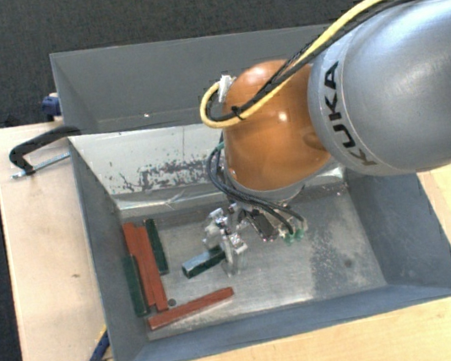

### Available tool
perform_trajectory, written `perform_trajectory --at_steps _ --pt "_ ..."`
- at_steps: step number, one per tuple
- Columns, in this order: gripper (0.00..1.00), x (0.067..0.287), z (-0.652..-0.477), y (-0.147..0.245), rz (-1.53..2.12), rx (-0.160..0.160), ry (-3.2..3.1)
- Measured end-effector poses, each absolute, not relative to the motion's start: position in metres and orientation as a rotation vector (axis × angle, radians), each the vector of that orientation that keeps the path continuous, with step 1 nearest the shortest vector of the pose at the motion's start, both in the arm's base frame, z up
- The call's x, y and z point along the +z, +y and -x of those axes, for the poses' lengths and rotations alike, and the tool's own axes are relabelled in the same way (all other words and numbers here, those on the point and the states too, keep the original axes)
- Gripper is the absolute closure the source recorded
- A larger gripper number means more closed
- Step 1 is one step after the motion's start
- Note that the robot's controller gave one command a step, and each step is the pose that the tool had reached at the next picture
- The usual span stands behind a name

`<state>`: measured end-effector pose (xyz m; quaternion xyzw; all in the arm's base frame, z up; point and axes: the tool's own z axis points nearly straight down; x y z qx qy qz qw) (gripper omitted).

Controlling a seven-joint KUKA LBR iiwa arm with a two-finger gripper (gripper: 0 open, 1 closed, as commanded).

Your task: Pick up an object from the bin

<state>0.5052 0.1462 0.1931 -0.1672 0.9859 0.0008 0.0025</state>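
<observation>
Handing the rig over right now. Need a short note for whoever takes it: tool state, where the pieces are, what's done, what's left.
Tool: low over the middle of the bin; whether it is open or shut can't be told.
Nearest thing: a small dark green block, just left of the tool; contact unclear.
Others: red bar and green bars along the left wall, second red bar along the front.
Done: nothing visibly lifted.
Left: grip one thing, likely the block, and lift it out.
</observation>
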Motion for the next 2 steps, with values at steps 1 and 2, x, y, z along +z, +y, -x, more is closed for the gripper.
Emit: perform_trajectory --at_steps 1,2 --pt "1.00 0.193 -0.505 0.146 0.525 0.002 3.092" --pt "1.00 0.372 -0.524 0.130 0.480 0.003 3.089"
